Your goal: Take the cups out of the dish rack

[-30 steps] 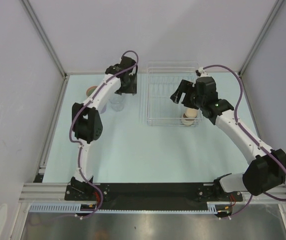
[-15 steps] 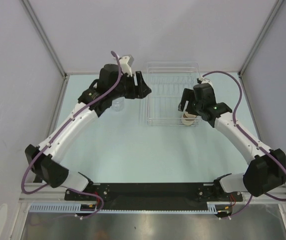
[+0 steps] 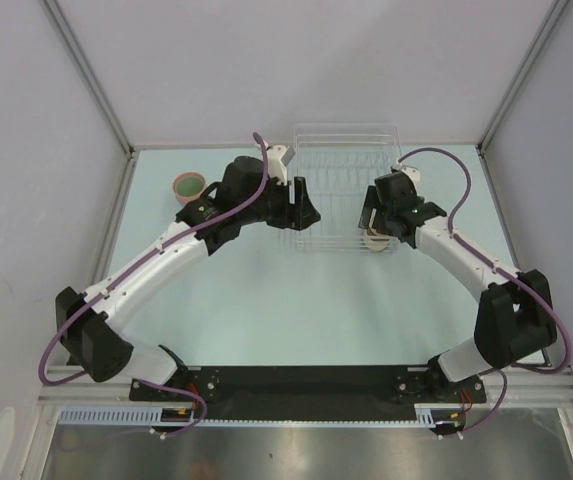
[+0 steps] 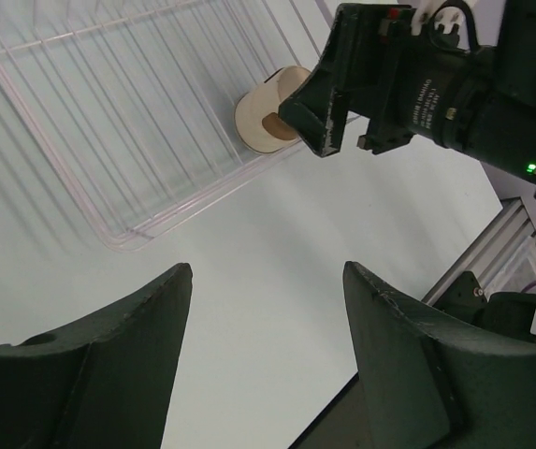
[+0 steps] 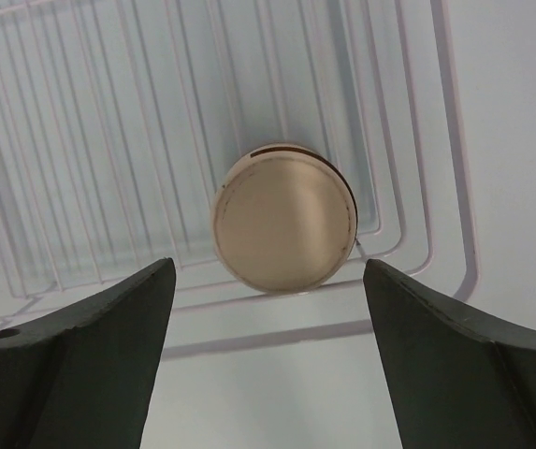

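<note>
Salmon-red plastic comes first on the left: a salmon-red cup (image 3: 188,186) stands mouth up on the pale table (image 3: 266,290), well apart from the dish rack (image 3: 311,180). Half a second ago the left arm hid it, and it now shows in full. Next, the left gripper (image 4: 266,299) has its fingers spread wide with nothing between them. It has slid from beside the rack's far left side down toward the near left corner and hangs just outside the clear ribs.

Inside the rack, in the near right corner, sits the beige cup (image 5: 284,217), one round flat end turned toward the right wrist camera. We cannot tell whether it is upside down or tipped. The right gripper (image 3: 371,215) is also spread and empty, the cup framed between its fingers but untouched. Since the earlier frame it has dropped closer over that cup. A small green light (image 4: 529,168) glows on the right arm.
</note>
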You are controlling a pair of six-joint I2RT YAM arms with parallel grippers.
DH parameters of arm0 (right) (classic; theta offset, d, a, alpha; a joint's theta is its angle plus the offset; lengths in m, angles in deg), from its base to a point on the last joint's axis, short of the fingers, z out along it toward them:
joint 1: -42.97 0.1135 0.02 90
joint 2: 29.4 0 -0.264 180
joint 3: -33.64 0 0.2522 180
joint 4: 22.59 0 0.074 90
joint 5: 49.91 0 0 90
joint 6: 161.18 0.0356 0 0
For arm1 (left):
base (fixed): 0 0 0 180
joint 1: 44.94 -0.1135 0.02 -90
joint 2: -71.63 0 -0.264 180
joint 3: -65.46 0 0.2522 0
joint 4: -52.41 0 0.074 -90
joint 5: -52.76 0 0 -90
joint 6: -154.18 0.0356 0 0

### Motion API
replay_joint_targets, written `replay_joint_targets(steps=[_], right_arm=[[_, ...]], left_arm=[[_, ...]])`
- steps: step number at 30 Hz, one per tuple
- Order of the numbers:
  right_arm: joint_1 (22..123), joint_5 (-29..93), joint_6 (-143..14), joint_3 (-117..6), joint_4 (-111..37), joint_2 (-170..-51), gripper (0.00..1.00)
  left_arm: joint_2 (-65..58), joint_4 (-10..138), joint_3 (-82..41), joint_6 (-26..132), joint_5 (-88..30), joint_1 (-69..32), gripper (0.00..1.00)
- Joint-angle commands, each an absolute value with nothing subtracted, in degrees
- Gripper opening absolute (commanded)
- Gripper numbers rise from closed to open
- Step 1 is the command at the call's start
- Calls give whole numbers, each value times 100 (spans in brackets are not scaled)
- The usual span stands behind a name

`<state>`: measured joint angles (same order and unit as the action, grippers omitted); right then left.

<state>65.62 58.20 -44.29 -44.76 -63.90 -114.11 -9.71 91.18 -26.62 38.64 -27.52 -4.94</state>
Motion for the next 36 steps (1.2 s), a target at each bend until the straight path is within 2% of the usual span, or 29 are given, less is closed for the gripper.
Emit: replay_joint_targets(steps=[1, 7, 10, 11, 13, 14, 18, 26, 30, 32, 33, 36], right_arm=[[6573, 6154, -4403, -4814, -6201, -11843, 87], [6556, 6215, -4359, -4990, -6026, -12326, 87], [6547, 6163, -4333, -5087, -6034, -12476, 76], [6538, 6163, -4324, -5087, -6017, -12485, 60], [6538, 6101, -4297, -5070, -5991, -12477, 42], [6538, 6084, -4288, -5078, -5999, -12468, 30], [6556, 6066, -4262, -5034, -6052, -12406, 1], [6564, 6136, -4280, -4920, -6061, -12073, 0], [6573, 5952, -4288, -5462, -6113, -11783, 0], [6529, 5750, -4262, -5824, -6297, -11800, 0], [6503, 5523, -4201, -5956, -6385, -11739, 0], [6398, 4831, -3982, -6151, -6116, -11406, 0]], left_arm=[[-888, 8963, -2687, 3842, -2660, -460, 71], [-888, 9051, -2635, 3930, -2739, -451, 71], [-870, 9121, -2626, 3965, -2774, -451, 71], [-862, 9130, -2608, 3966, -2783, -460, 71], [-827, 9130, -2591, 3966, -2792, -460, 71], [-826, 9122, -2590, 3966, -2801, -452, 71], [-826, 9139, -2582, 3974, -2809, -451, 71], [-844, 9130, -2582, 3878, -2879, -460, 70], [-748, 9095, -2634, 3912, -3029, -460, 73], [-738, 9148, -2844, 4087, -3195, -451, 76], [-721, 9270, -2941, 4123, -3301, -451, 83], [-573, 9289, -3267, 4159, -3434, -557, 92]])
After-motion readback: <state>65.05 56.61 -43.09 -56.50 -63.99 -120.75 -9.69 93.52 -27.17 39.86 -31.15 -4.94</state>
